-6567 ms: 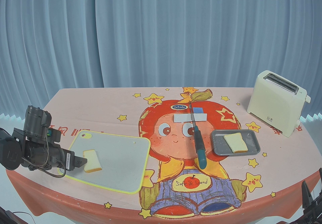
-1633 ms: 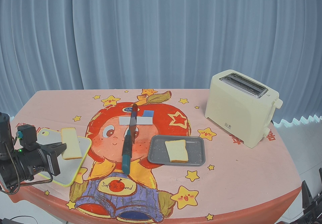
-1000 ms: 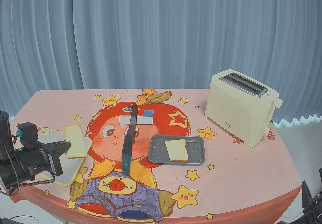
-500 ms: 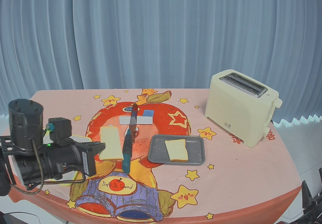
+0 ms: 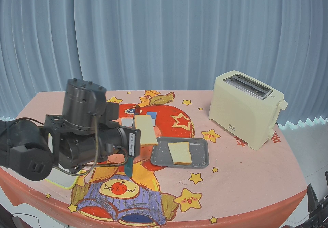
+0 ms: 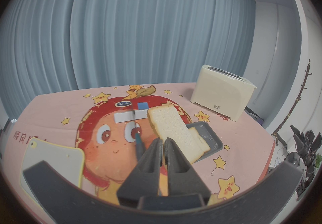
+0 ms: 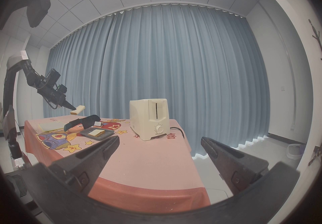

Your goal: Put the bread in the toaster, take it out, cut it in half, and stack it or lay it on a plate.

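My left gripper [image 5: 139,140] is shut on a slice of bread [image 5: 145,130] and holds it in the air over the middle of the table, above the knife [image 5: 128,165] and just left of the grey tray [image 5: 202,157]. From the left wrist the held slice [image 6: 174,129] sticks out past the closed fingertips [image 6: 157,144]. A second slice [image 5: 180,152] lies flat on the tray. The cream toaster [image 5: 246,107] stands at the table's right, slots empty. My right gripper [image 7: 161,154] is open, low beyond the table's right end, facing the toaster [image 7: 149,119].
A white cutting board with a yellow rim [image 6: 50,161] lies bare at the table's left front. Its corner [image 5: 61,181] peeks out under my left arm. White and blue blocks [image 6: 129,114] sit behind the knife. A blue curtain closes off the back.
My left arm lifted the bread off the cutting board and carried it up and right, to beside the tray. The head camera shifted after the earliest frame. The right gripper moved with it.
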Controlling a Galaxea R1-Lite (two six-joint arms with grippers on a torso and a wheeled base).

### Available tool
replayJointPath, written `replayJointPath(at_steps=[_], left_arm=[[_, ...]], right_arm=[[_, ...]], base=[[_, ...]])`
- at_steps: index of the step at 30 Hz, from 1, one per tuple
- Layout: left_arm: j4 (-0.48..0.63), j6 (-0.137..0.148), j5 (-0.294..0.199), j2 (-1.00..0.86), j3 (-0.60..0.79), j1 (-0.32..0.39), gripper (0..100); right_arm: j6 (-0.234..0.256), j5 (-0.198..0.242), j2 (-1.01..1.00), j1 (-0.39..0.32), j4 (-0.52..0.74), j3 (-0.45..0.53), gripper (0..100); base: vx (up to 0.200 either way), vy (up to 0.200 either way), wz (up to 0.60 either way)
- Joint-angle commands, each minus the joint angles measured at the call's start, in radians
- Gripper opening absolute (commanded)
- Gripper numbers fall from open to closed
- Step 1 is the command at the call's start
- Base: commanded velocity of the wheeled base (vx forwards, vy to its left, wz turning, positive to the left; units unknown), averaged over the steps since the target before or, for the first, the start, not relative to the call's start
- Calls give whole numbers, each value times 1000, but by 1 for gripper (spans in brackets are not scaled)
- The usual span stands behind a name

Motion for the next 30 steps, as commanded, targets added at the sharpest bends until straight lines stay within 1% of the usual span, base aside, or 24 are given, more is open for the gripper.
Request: replayJointPath(at_steps=[1, 4, 6, 13, 18, 19, 24, 27, 28, 30], left_arm=[[0, -4, -3, 116, -64, -35, 0], [-1, -26, -3, 147, -75, -58, 0], [-6, -32, -4, 165, -84, -67, 0], [-4, -40, -7, 220, -127, -76, 0], [-4, -40, -29, 253, -155, -76, 0], [-4, -40, -40, 268, -158, -75, 0], [-4, -41, -40, 303, -170, -75, 0], [-4, -57, -43, 308, -175, -75, 0], [-4, -57, -43, 308, -175, -75, 0], [-6, -63, -58, 334, -179, -75, 0]], right_arm=[[1, 0, -16, 0, 0, 18, 100], [1, 0, -16, 0, 0, 18, 100], [0, 0, -16, 1, 0, 18, 100], [1, 0, -16, 0, 0, 18, 100], [1, 0, -16, 0, 0, 18, 100], [1, 0, -16, 1, 0, 18, 100], [1, 0, -16, 0, 0, 18, 100], [1, 0, -16, 1, 0, 18, 100], [0, 0, -16, 0, 0, 18, 100], [1, 0, -16, 1, 0, 18, 100]], base=[[0, 0, 0], [0, 0, 0], [0, 0, 0], [0, 0, 0], [0, 0, 0], [0, 0, 0], [0, 0, 0], [0, 0, 0], [0, 0, 0], [0, 0, 0]])
